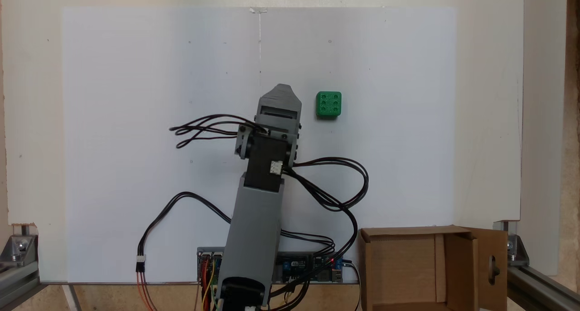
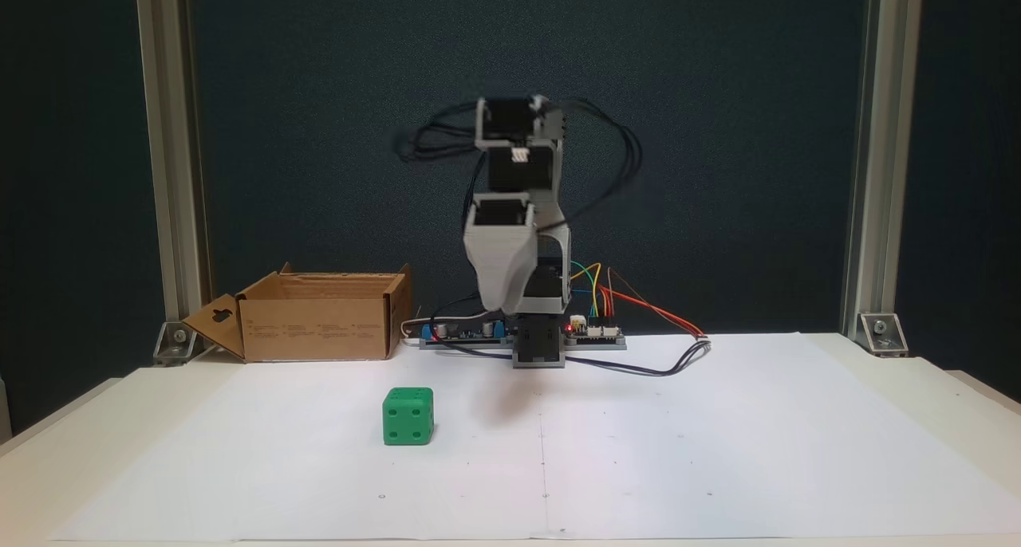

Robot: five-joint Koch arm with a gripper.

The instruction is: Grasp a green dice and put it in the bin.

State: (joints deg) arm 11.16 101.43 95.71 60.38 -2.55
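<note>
— Gripper [image 2: 501, 301] first: is it hanging free, or holding something?

— Hanging free, pointing down above the white sheet [image 2: 718, 451] and carrying nothing. Its grey jaws are coming to a single point in both fixed views, so I cannot tell whether they are parted or pressed together. From above, the gripper [image 1: 282, 89] is showing just its tapered grey shell.

— Where is the green dice sitting relative to it?

— The green dice [image 2: 408, 416] is lying flat on the sheet, below the tip and off to the left in a fixed view from the front, nearer that camera. From above, the green dice [image 1: 328, 104] is sitting just to the right of the tip, apart from it, showing a six-pip face upward.

— And the bin?

— The bin [image 2: 319, 328] is standing well away from the gripper, back beside the arm's base, left of it from the front. Its flaps are standing open, and the one with the handle hole is splaying outward. From above, the bin [image 1: 398, 265] is lying at the lower right, near the controller boards [image 1: 299, 268].

— Anything else around?

— Black cables [image 1: 335, 184] are looping out from the arm on both sides, and coloured wires [image 2: 638, 300] are running off the boards behind the base.
</note>
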